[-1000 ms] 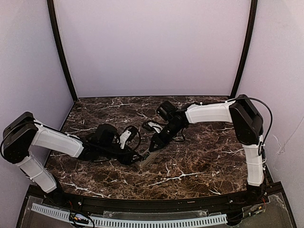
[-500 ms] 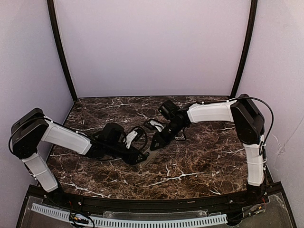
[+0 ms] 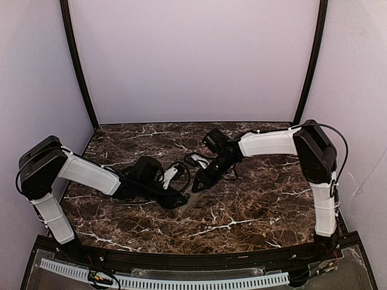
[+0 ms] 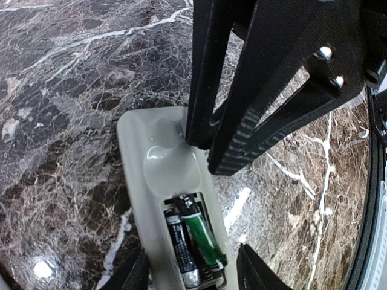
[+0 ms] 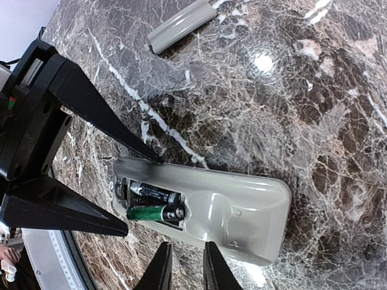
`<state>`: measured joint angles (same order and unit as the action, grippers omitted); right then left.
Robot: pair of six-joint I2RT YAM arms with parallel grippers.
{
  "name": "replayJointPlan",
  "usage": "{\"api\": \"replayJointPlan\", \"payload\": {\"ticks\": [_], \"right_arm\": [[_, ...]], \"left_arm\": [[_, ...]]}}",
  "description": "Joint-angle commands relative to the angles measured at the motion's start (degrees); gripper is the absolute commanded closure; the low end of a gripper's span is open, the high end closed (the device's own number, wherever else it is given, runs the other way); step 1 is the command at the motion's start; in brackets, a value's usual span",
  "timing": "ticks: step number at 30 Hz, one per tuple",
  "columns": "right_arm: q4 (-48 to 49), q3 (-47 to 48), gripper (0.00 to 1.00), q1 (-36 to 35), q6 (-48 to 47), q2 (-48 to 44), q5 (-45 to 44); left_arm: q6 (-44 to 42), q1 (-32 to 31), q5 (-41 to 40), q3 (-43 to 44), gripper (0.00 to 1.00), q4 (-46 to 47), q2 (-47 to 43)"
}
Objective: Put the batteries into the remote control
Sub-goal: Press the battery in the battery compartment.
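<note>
L tool (image 4: 192,269) straddles remote (image 4: 154,160) — batts (image 4: 195,238) inside, green one not fully seated.

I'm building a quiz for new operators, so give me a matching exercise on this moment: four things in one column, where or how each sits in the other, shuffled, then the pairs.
Things:
1. batteries
2. remote control
3. grey cover
4. left hand

Places or states:
A. lies alone on the table, apart from the rest
B. jaws apart, straddling the remote's battery end
C. side by side in the open compartment
D. back up on the table, compartment uncovered

Pairs: 1-C, 2-D, 3-A, 4-B
</note>
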<state>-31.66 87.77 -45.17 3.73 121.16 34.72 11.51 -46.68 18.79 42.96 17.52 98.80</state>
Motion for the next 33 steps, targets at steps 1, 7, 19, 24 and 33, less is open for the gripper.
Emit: {"api": "replayJointPlan", "payload": {"ticks": [1, 7, 19, 24, 33], "right_arm": [[0.92, -0.75, 0.82, 0.52, 0.36, -2.6, 0.53], [0.93, -0.6, 0.82, 0.54, 0.39, -2.56, 0.61], [1.01, 1.15, 0.82, 0.05, -0.11, -1.82, 2.28], [-1.2, 3.41, 0.82, -1.11, -1.7, -0.36, 1.41], [-4.43, 6.4, 0.83, -3.3, -3.13, 1.08, -3.43]], "left_arm": [[-0.82, -0.26, -0.32, 1.07, 0.51, -1.63, 0.13], [-0.86, -0.26, -0.25, 1.24, 0.56, -1.75, 0.16], [-0.16, -0.17, -4.31, -4.89, 0.44, 0.46, -10.61], [0.63, -0.19, -5.74, -9.19, 0.44, 0.97, -15.6], [5.71, -0.13, -5.19, -17.05, 0.44, 5.64, -17.32]]}}
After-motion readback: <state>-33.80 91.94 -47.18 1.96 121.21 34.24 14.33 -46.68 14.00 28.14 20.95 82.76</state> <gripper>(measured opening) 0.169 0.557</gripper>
